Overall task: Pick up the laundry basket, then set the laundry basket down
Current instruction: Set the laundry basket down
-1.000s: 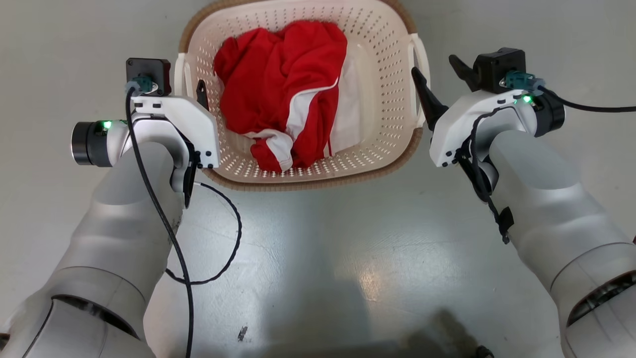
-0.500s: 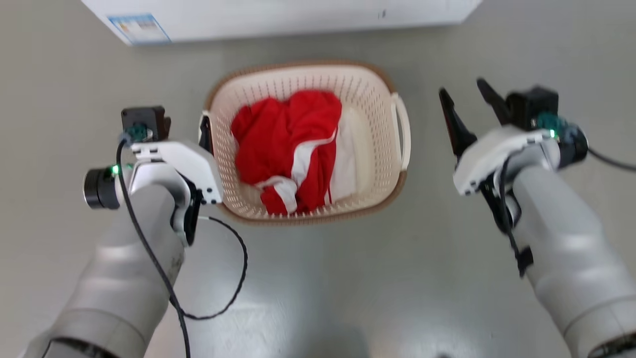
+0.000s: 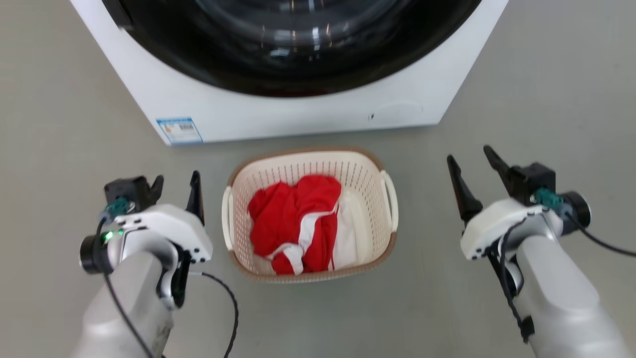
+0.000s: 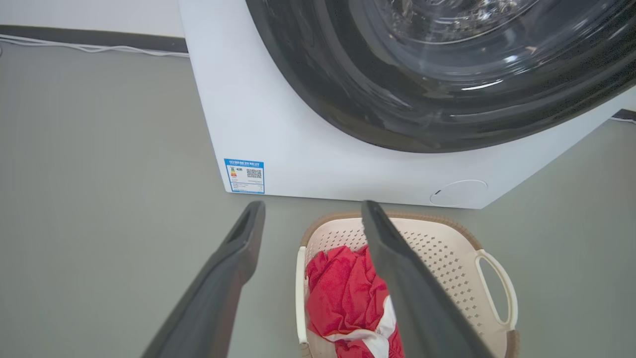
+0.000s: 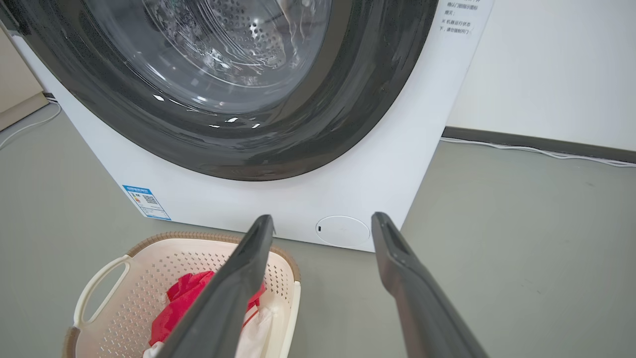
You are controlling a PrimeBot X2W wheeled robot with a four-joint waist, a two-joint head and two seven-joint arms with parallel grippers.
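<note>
Lower left of head view: left gripper (image 3: 177, 180), fingers spread wide, pinching nothing, hanging just beside the laundry basket (image 3: 367, 171) without touching, next to its left loop handle (image 3: 227, 219). Below that, black cable (image 3: 232, 313) looping off the left wrist above the floor (image 3: 437, 308). Centre: laundry basket resting upright on the grey floor, directly in front of the white washing machine (image 3: 298, 114), near it but apart, with a blue label (image 3: 179, 130) at the machine's lower left corner. Inside the basket: crumpled red garment (image 3: 293, 223) with white stripes, plus white cloth (image 3: 348, 238) against the right-hand wall. On the far side, right loop handle (image 3: 390, 199), free. Further right: right gripper (image 3: 469, 156), fingers likewise parted, empty, farther from the basket than the left one, pointing toward the machine. Left wrist view: fingers apart, right-hand one overlapping the basket, dark round door (image 4: 318, 74) above. Right wrist view: same wide gap, basket at bottom left, round service cap (image 5: 343, 231) seen between the fingertips.
</note>
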